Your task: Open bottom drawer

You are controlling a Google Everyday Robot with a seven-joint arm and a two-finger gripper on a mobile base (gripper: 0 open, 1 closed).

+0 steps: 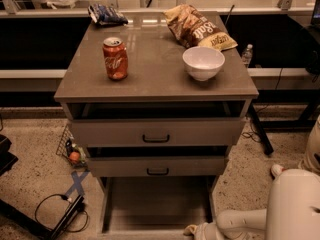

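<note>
Drawer: grey-beige bottom drawer [155, 204] stands out – inside bared.
Gripper: pale robot gripper [192, 230] at its front edge, prob. to pull; grip – can't tell.

The white arm [240, 221] reaches leftward low, its pincer [194, 230] at the view's bottom edge.
</note>
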